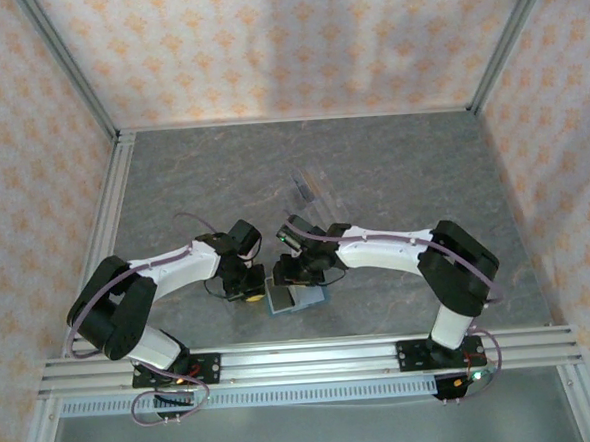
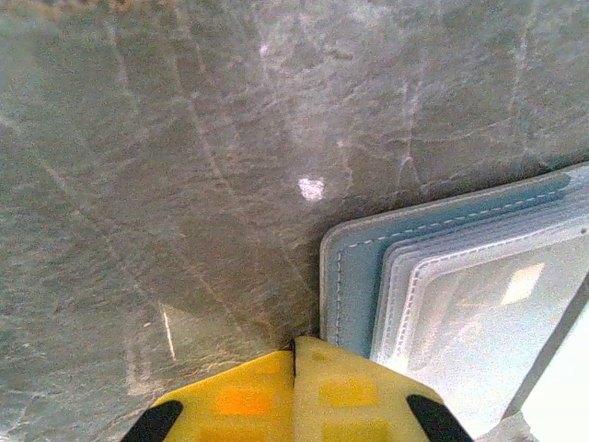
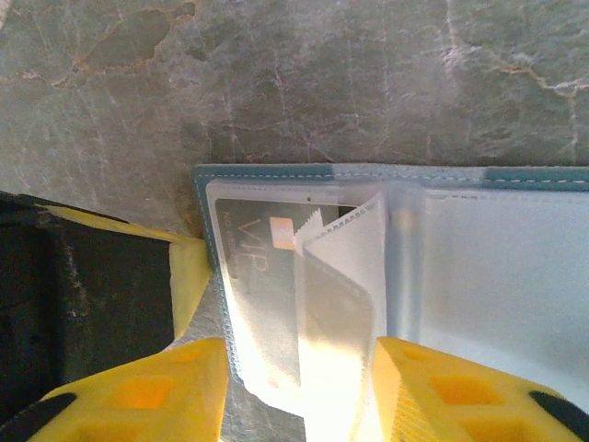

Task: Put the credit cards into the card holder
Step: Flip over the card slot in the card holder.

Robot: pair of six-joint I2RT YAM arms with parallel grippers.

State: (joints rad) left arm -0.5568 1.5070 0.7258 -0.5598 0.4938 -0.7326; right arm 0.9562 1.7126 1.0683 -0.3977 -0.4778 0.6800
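Open teal-blue folding card holder (image 1: 295, 299) lies near the grey bench's (image 1: 422, 173) near edge, black credit card (image 3: 262, 276) seemingly pocketed, with the left gripper (image 2: 294, 364) pressed together at its left edge and the right gripper (image 3: 299, 354) spread astride it, next likely needing a clean lift away.

1. The pale letters "VIP" are being shown on the black card (image 3: 262, 304) in the right wrist view.
2. That card is being seen through a clear sleeve (image 3: 276, 368) of the card holder (image 3: 276, 171), so the letters are being slightly dulled.
3. A fine line of print is being shown along the card's edge beside the letters, but it is too small to be read.
4. A small orange-and-white square mark (image 3: 282, 233) is being displayed just beside "VIP"; no writing is being made out on it.
5. In the left wrist view, a pale rectangle (image 2: 522, 283) is being seen through the sleeves; nothing is being read on it.
6. In the top view, no lettering is being made out.
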